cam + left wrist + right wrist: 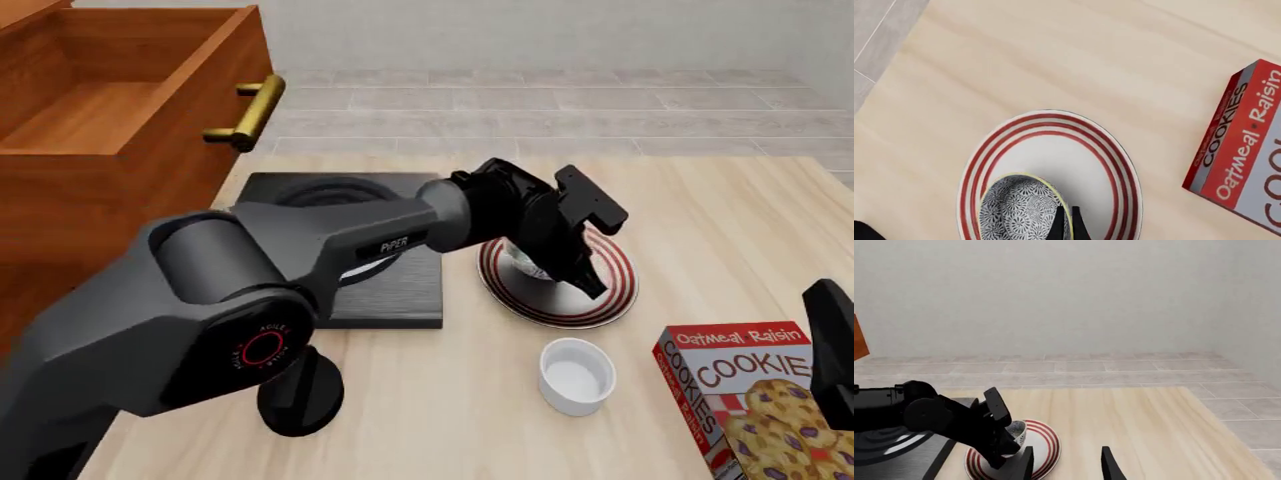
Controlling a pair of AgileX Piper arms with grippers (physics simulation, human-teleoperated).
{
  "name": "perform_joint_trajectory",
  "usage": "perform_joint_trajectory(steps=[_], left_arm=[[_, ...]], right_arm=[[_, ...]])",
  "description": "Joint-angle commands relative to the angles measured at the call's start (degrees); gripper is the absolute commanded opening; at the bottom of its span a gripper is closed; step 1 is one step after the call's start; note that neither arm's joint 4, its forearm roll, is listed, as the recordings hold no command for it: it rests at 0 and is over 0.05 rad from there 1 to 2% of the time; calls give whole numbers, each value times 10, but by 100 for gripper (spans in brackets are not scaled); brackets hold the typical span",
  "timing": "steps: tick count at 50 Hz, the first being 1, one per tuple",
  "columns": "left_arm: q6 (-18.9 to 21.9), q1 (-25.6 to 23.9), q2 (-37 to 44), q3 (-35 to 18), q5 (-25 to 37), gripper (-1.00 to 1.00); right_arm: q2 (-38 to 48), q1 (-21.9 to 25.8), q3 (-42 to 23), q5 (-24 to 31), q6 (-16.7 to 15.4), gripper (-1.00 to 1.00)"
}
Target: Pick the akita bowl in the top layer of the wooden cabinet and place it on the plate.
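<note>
One step remains: my left gripper (577,262) is clamped on the akita bowl (1021,210) over the plate (1117,165); right gripper (1066,462), parted, idles; I release next.

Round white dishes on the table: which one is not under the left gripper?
The plain white cup, standing alone near the cookie box. The red-ringed plate and the akita bowl on it lie under the left gripper.

My left gripper (567,262) crowds the plate (607,300); cup (577,374) and cookie box (747,395) (near table edge) block that side.
</note>
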Motion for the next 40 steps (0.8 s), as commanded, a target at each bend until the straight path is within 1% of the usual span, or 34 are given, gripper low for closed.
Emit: perform_joint_trajectory(steps=[1,8,10,15,16,31,40], left_arm=[[6,6,51,-69,29,-100],[2,3,57,-69,21,-100],[-1,4,46,-49,9,-100],[1,7,45,-50,9,-100],[1,7,44,-52,9,100],[1,8,41,-75,27,100],[-2,1,21,-62,26,100]], right_arm=[[0,0,0,0,0,100],[0,0,0,0,0,100],[0,0,0,0,0,100],[0,0,0,0,0,100],[0,0,0,0,0,100],[0,0,0,0,0,100],[0,0,0,0,0,100]])
